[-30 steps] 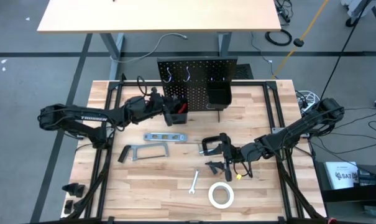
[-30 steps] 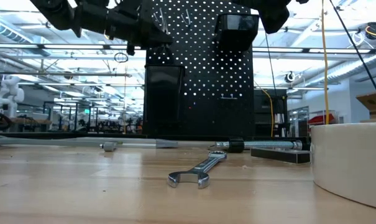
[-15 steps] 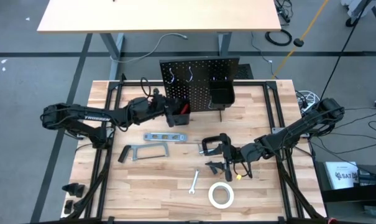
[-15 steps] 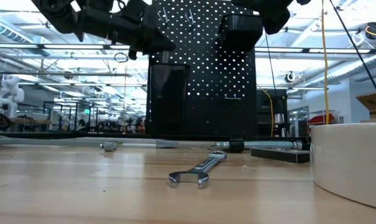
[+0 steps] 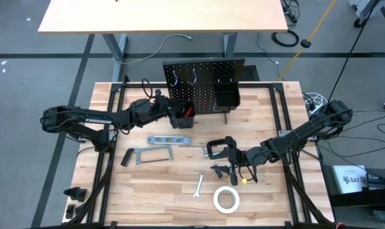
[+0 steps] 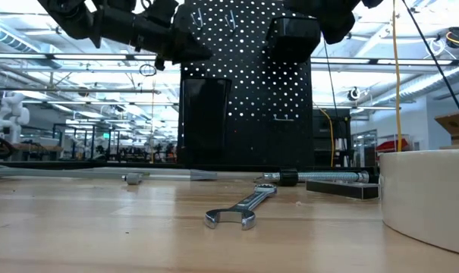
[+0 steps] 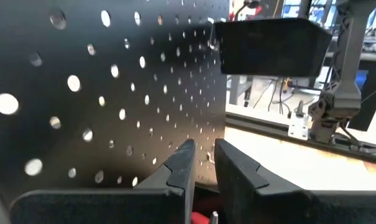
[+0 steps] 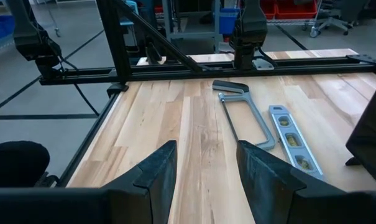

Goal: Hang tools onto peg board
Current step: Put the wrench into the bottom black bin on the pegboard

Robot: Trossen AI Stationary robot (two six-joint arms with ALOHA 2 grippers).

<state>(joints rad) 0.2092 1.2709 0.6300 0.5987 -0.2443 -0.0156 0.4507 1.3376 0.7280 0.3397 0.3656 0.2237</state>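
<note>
The black peg board (image 5: 203,83) stands upright at the table's far middle, with silver hooks (image 5: 193,78) and two black bins. My left gripper (image 5: 169,109) is level at the left bin (image 5: 181,118). Its fingers (image 7: 186,163) stand a narrow gap apart with nothing between them, close to the board's face (image 7: 113,112). A red screwdriver handle (image 5: 187,111) sticks out of that bin. My right gripper (image 5: 234,159) hovers open near the black C-clamp (image 5: 217,149). The silver level (image 5: 168,139), grey hacksaw (image 5: 147,154), wrench (image 5: 199,185) and white tape roll (image 5: 226,199) lie flat on the table.
The right bin (image 5: 225,97) hangs on the board's right side. Small dark pliers (image 5: 223,170) lie under my right arm. Black frame rails (image 5: 109,127) run along both table sides. Bare wood lies at the near left (image 5: 147,197).
The peg board with its bins has shifted a little toward the table's right, and my left gripper at the left bin has gone with it. My right arm has kept still.
</note>
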